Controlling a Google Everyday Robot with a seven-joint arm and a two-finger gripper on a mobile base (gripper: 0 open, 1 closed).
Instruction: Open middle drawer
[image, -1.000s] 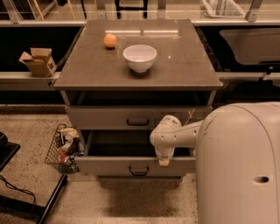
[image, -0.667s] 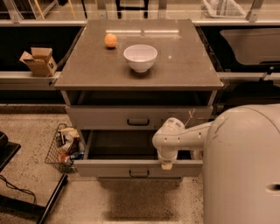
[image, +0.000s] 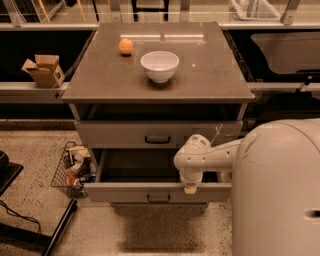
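The middle drawer (image: 125, 192) is a wide grey drawer with a plain front and a small black bar handle (image: 158, 198) at its centre. It stands pulled out of the cabinet, and its deep grey tray (image: 135, 167) shows. My gripper (image: 190, 189) hangs at the end of the white arm (image: 210, 156). It sits at the top edge of the drawer front, a little right of the handle. The drawer above (image: 115, 134) is closed and bears a pale crossed mark (image: 217, 133) near its right end.
A white bowl (image: 159, 66) and an orange (image: 125, 46) sit on the cabinet top (image: 215, 75). A wire basket of items (image: 72, 170) stands on the floor left of the open drawer. A cardboard box (image: 44, 70) sits on the left shelf. My white body (image: 280, 190) fills the lower right.
The middle drawer has slid a little further out toward me. The gripper has moved with its front edge, slightly right and forward.
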